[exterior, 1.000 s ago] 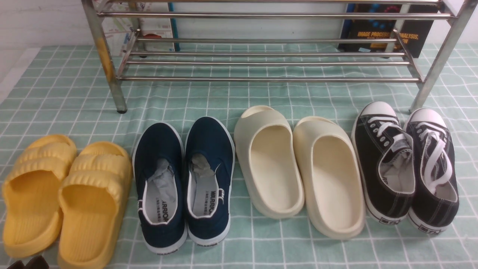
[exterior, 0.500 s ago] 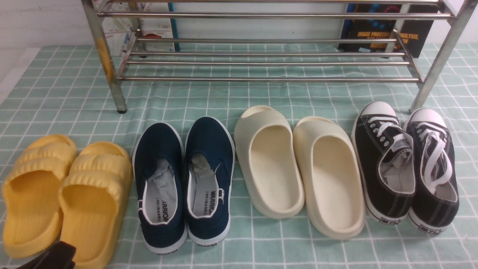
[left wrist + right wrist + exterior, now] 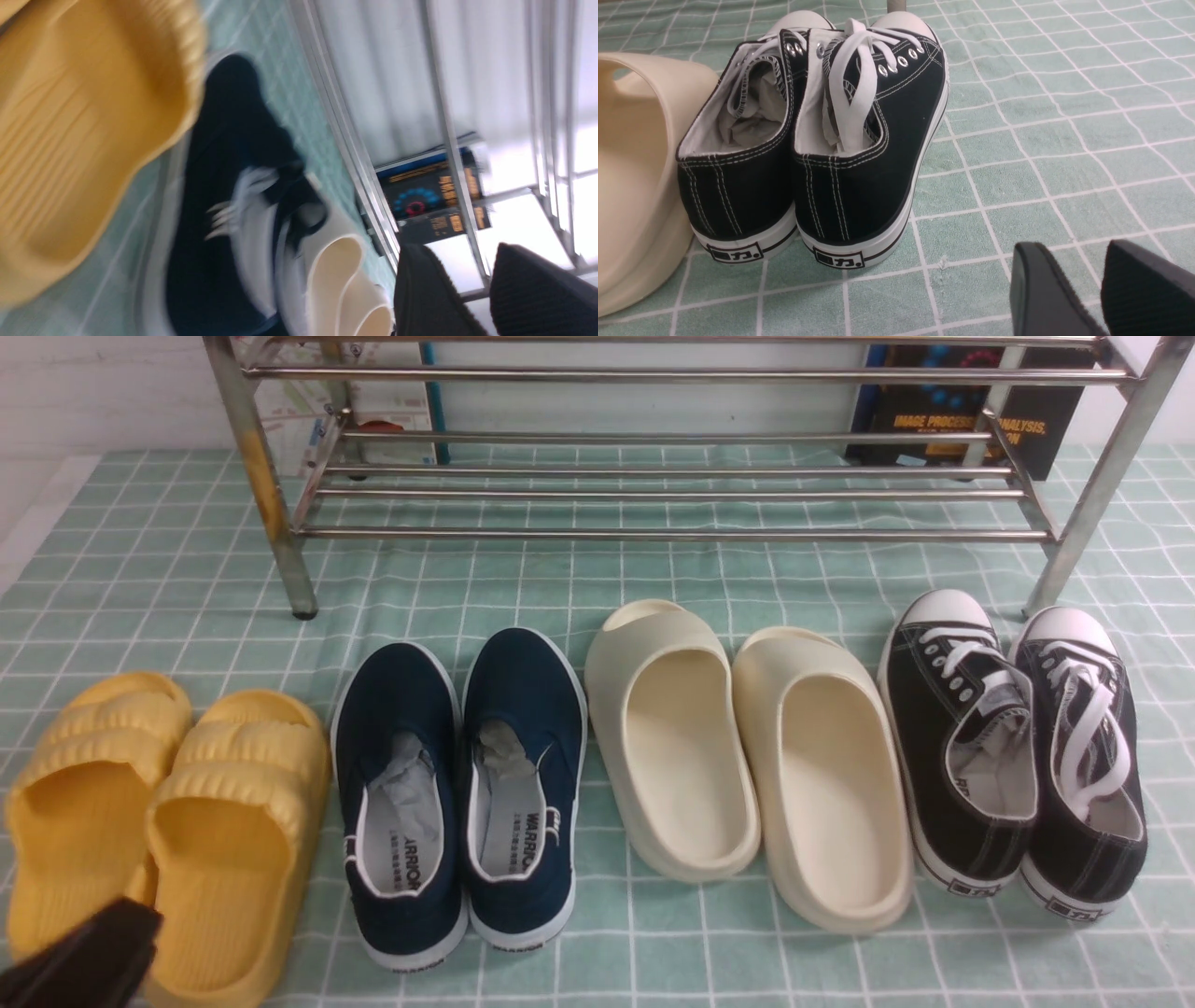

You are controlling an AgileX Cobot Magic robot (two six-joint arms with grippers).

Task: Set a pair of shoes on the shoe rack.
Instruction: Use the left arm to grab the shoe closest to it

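The pair of navy slip-on shoes (image 3: 457, 793) stands side by side on the green checked cloth, heels toward me, with "WARRIOR" on the insoles. It shows blurred in the left wrist view (image 3: 224, 186). The steel shoe rack (image 3: 653, 533) stands behind the row of shoes, its bars bare. My left gripper (image 3: 89, 957) enters at the bottom left, over the heel of a yellow slide, left of the navy pair. In its wrist view the left gripper (image 3: 460, 252) is open and empty. My right gripper (image 3: 1069, 249) is open and empty above the cloth, in front of and to the right of the black sneakers.
Yellow slides (image 3: 159, 821) lie left of the navy pair. Cream clogs (image 3: 747, 756) lie to its right, then black lace-up sneakers (image 3: 1013, 747), also seen in the right wrist view (image 3: 859, 177). A dark book (image 3: 952, 420) leans behind the rack.
My left gripper has come up into the front view at the bottom left and moved over the yellow slide's heel. The shoes and rack have not moved.
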